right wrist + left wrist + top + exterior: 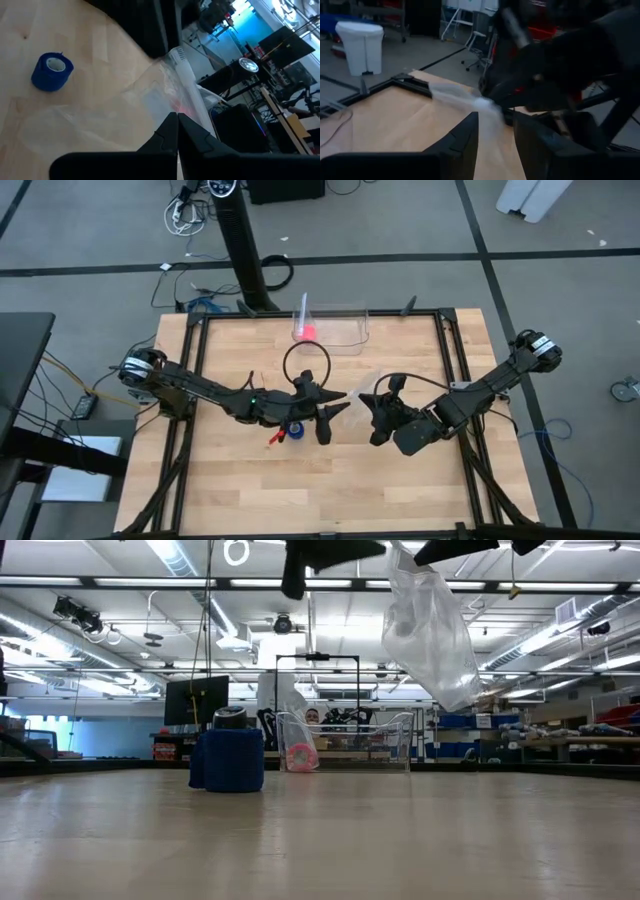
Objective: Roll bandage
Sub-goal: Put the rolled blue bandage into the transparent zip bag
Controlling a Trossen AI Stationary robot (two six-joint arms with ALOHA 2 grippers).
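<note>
Table (400, 490) of pale wood is seen from above; the left gripper (326, 416) is parted, nothing gripped, just beside the small blue rolled cylinder of bandage (297, 430). The right gripper (384, 412) is positioned opposite. At table height, the roll is stood upright on the wood, and a clear crinkled plastic bag (432, 630) is hung from above. Through the right wrist, the fingers (167, 134) are pinched closed on that bag.

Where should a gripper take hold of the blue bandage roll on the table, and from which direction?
Probably from straight above, fingers closing across the curved sides. The bandage roll stands upright on the table, its hollow core facing up in the right wrist view, so the outer wall gives two opposite faces. The left gripper is nearest; the right gripper already pinches the plastic bag.
</note>
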